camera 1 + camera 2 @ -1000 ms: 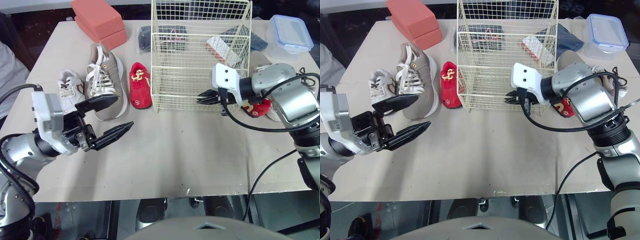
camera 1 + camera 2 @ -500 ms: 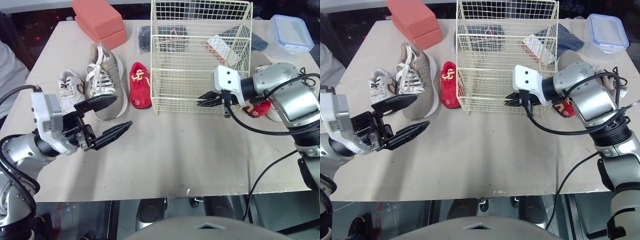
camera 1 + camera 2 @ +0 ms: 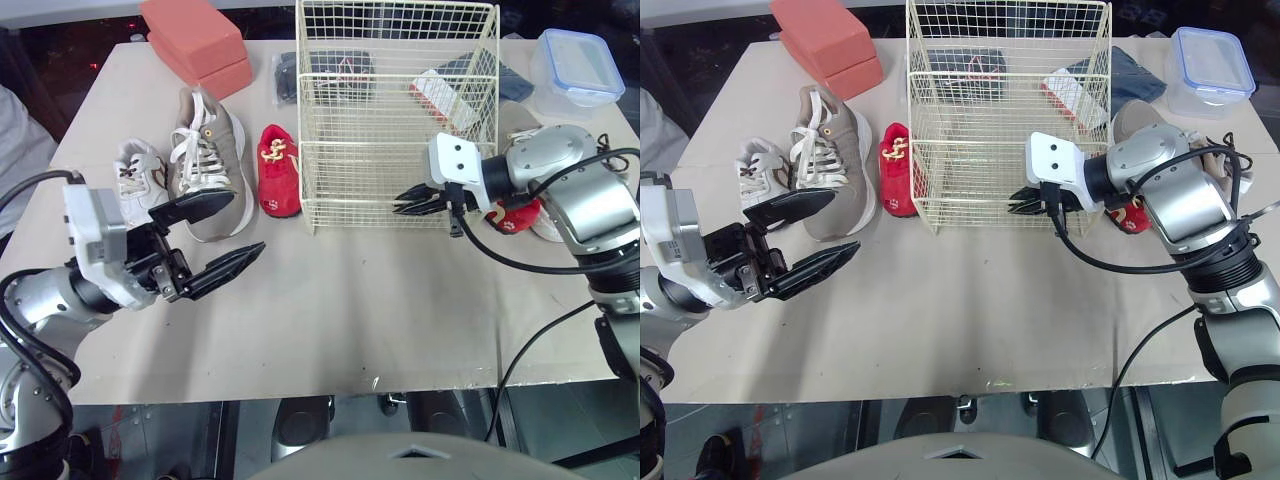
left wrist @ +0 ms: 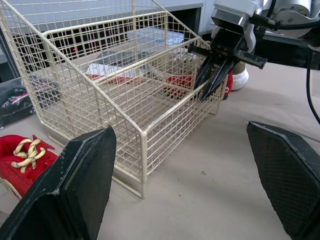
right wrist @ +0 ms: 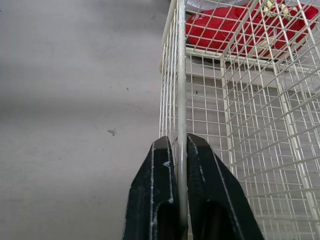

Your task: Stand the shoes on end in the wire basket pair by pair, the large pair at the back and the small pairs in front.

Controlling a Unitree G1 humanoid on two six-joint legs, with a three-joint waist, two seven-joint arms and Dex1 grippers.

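Pinching the top rim wire along the near side of the wire basket [image 3: 370,180], the right gripper [image 3: 403,204] has its two black fingers closed on either side of that wire, as the right wrist view shows. The basket stands upright at the back middle of the table [image 3: 350,300], and every shoe in view lies outside it on the tabletop. To the basket's left a small red shoe [image 3: 277,170] lies just beside its wall, then a large tan sneaker [image 3: 207,160] with white laces, then a small white shoe [image 3: 135,175] touching the sneaker's side. To the basket's right a second red shoe [image 3: 515,217] shows past the right arm, and a pale shoe [image 3: 1137,118] is partly hidden behind that arm. The left gripper [image 3: 248,222] hangs over bare table in front of the tan sneaker, its fingers spread wide and holding nothing. A clear plastic box [image 3: 583,70] with a blue-rimmed lid on it sits at the far right corner; its contents cannot be made out. Two salmon blocks [image 3: 200,42] are stacked at the back left.
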